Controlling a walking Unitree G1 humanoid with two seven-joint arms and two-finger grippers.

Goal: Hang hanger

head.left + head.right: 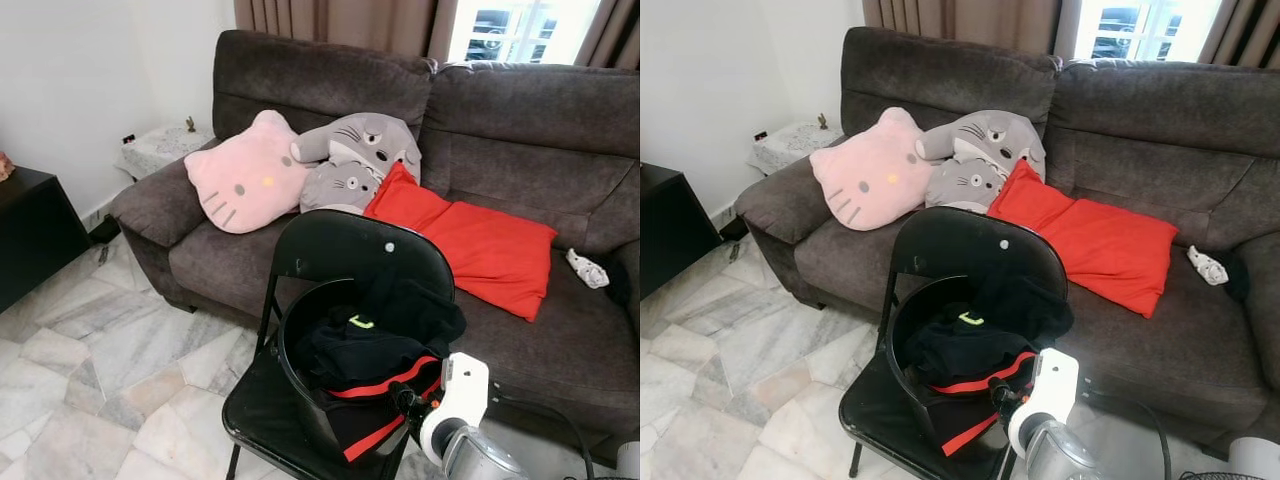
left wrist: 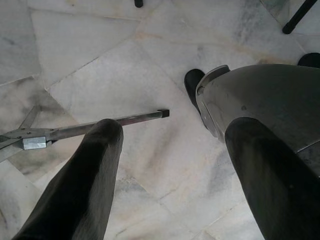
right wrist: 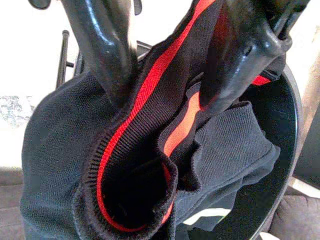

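at the far left of the room, a dark cabinet [image 1: 30, 240] stands on the pale marble floor [image 1: 90, 380]. beside it, against the white wall, a small side stand [image 1: 160, 148] with a patterned cloth sits at the arm of a dark grey sofa [image 1: 520, 110]. on the sofa, from left to right, lie a pink cat-face cushion [image 1: 248, 172], a grey creature-shaped cushion [image 1: 358, 158], a red pillow [image 1: 470, 240] and a small white object [image 1: 588, 268] near the right arm. in front of the sofa stands a black folding chair [image 1: 345, 250], and on its seat a black round basket [image 1: 300, 375] holds a black garment with red stripes [image 1: 375, 370]. no hanger can be made out.

the left gripper [image 2: 167, 165] hangs low over the marble floor, its two fingers spread wide apart and holding nothing, with a thin metal bar [image 2: 100, 125] lying on the floor beneath. the right gripper [image 3: 165, 65] reaches into the basket at the lower right, its fingers [image 3: 107, 55] apart and sunk into the garment's folds, a red-striped ribbed edge lying between them.
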